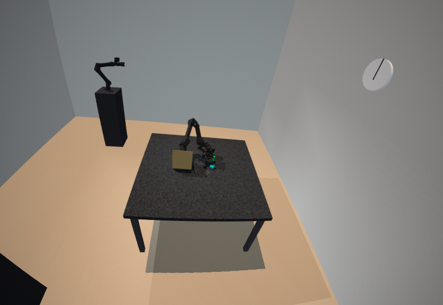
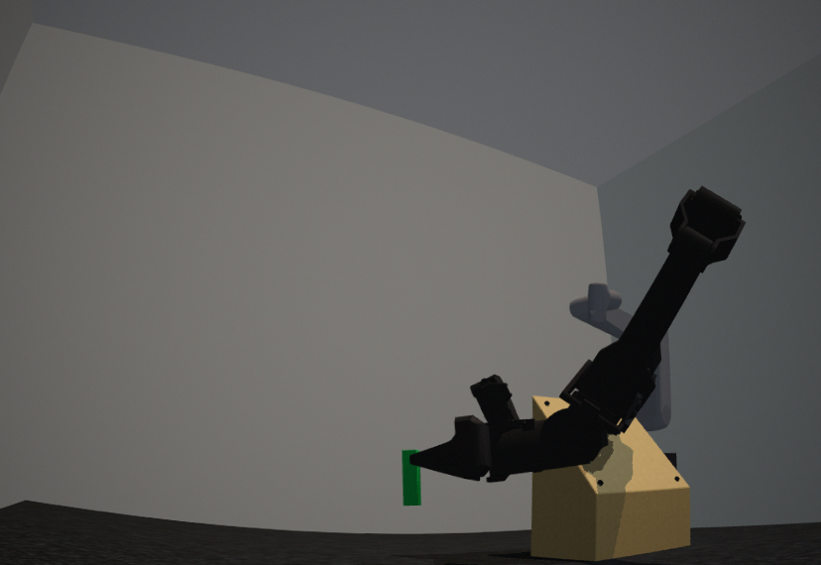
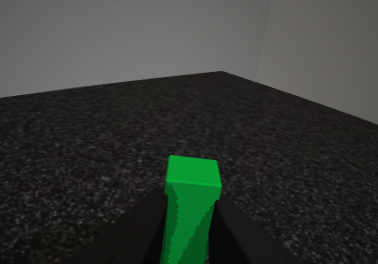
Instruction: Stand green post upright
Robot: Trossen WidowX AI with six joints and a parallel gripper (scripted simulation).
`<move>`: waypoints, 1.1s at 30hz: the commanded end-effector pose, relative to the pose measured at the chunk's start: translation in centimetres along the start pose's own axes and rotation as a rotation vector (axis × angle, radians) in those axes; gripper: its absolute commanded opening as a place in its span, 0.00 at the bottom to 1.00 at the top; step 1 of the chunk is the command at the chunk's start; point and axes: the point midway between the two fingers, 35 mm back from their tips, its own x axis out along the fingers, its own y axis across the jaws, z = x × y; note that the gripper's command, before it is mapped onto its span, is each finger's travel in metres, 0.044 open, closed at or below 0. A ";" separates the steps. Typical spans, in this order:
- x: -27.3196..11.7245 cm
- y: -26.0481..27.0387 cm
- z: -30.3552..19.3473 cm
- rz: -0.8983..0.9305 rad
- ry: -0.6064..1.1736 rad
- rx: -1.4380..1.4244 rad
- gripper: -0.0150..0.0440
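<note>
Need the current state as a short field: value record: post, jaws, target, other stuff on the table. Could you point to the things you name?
post: green rectangular post (image 1: 213, 158) (image 2: 411, 481) (image 3: 192, 172), upright, held in the air
jaws: shut on the green rectangular post near its top end
target: flat cyan circle (image 1: 212, 166) on the dark speckled table (image 1: 193, 197) (image 2: 58, 529) (image 3: 125, 115), post not yet set down there
other object: tan slant-topped block (image 1: 182, 160) (image 2: 565, 512), on the table
remaining: lower, release, withdraw

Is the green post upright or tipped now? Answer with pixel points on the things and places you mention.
Upright: in the exterior view, the green post (image 1: 213, 158) (image 2: 411, 481) (image 3: 190, 215) hangs vertical at the gripper (image 1: 213, 155) (image 2: 412, 459) (image 3: 188, 202).
</note>
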 end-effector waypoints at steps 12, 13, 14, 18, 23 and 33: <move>0.4 -0.5 -5.5 -0.001 -0.004 -0.005 0.29; 0.5 -0.6 -5.7 -0.001 -0.004 -0.005 0.29; 0.5 -0.6 -5.8 0.000 -0.004 -0.005 0.29; 0.6 -0.6 -6.7 0.000 -0.001 -0.004 0.29; 0.8 -0.6 -7.7 0.000 0.001 -0.004 0.29; 0.8 -0.6 -7.7 0.000 0.001 -0.004 0.34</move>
